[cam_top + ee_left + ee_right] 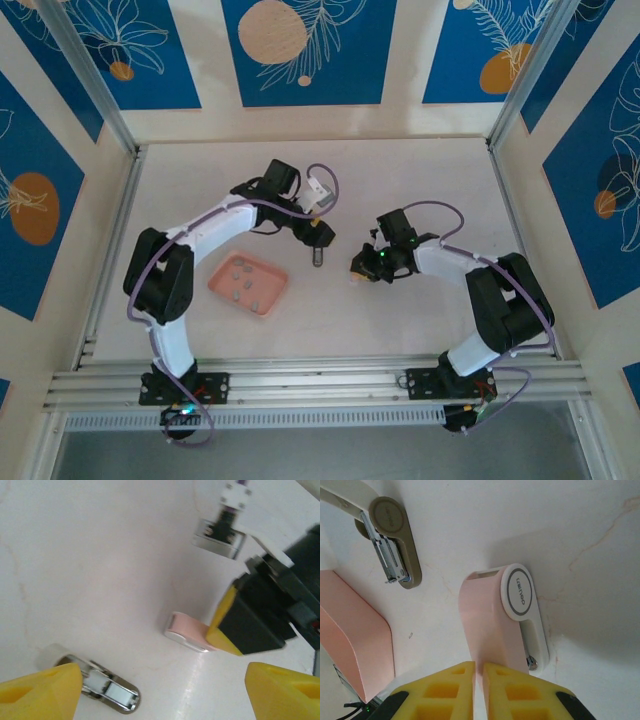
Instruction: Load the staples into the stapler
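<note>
Grey stapler (395,545) lies agape, upper left of right wrist view | staples (250,284) in salmon tray (270,305), centre-left of top view | my left gripper (163,675) spread wide, empty | right gripper (479,672) pinched closed, tips on pink mini stapler (495,625); I can't tell if it's gripped | risk: pink one skids off those tips, bumps the grey stapler

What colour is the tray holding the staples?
The tray is plain salmon pink, clearest in the top external view.

Salmon-pink tray (270,280), yellow fingers (445,690), grey stapler (390,517), blue wall panels (340,60) with white leaf outlines and orange discs
</note>
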Motion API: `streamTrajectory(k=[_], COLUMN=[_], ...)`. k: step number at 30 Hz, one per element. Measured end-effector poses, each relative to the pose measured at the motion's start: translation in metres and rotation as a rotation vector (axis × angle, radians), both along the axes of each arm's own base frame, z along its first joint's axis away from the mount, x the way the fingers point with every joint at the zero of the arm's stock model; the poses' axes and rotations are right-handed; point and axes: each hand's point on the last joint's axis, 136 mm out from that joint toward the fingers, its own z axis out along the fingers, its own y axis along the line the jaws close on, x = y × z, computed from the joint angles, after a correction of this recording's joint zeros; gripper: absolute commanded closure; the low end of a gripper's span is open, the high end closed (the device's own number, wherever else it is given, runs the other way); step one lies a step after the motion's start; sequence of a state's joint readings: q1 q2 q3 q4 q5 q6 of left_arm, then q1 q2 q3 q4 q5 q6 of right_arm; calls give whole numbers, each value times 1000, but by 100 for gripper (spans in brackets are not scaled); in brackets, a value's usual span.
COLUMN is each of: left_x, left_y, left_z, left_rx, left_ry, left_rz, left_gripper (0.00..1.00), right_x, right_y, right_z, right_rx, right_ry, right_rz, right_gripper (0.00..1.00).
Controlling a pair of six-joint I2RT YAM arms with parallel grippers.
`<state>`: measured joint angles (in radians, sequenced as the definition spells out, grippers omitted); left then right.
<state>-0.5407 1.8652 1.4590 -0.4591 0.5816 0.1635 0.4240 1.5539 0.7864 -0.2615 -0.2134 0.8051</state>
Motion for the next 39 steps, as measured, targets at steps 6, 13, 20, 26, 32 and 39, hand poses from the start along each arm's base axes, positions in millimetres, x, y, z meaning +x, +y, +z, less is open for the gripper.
streamTrajectory(k=[6, 13, 20, 26, 32, 39], left_x=[34, 45, 25, 2, -31, -53], left_y=[5, -6, -8, -11, -7, 13], left_z=[-15, -43, -51, -48, -42, -41], left_rx=[11, 31, 25, 7, 4, 31], left_ry=[19, 73, 131, 145, 174, 184], left_rz=[53, -2, -101, -196, -262, -207], left_gripper=[16, 18, 20, 20, 20, 19], right_x=[2, 9, 10, 7, 8, 21], right_y=[9, 12, 6, 3, 3, 21], right_z=[17, 55, 57, 55, 52, 53], right_rx=[-19, 20, 16, 13, 11, 12], right_ry=[-64, -172, -183, -175, -167, -158], right_rz=[49, 57, 38, 34, 34, 65], right_gripper=[68, 67, 67, 68, 68, 69])
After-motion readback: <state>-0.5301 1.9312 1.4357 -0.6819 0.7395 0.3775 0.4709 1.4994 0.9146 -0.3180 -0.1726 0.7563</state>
